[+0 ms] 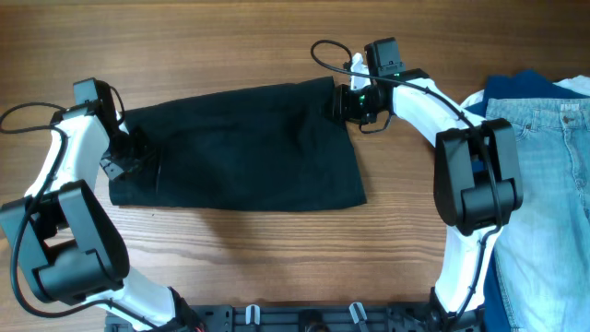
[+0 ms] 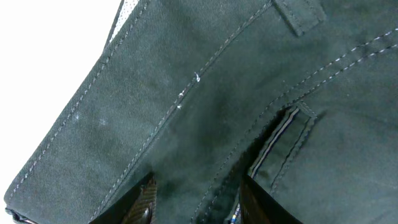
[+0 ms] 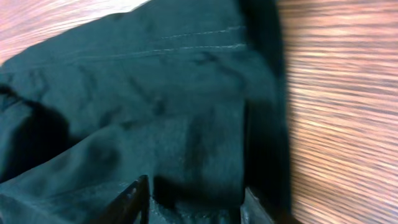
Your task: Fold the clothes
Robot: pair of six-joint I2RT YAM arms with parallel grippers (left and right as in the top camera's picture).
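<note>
Jaws parted over black garment [image 1: 240,152], jeans [image 1: 544,166] visible overhead only

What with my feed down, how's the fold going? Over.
Left gripper open at the black shorts, left end. Right gripper open at their top right corner. Shorts lie folded in half lengthwise. Jeans and blue garment far right, apart.

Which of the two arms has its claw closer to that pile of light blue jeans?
Right. The right gripper sits at the black garment corner nearest the jeans; the left gripper is at the garment's far end.
</note>
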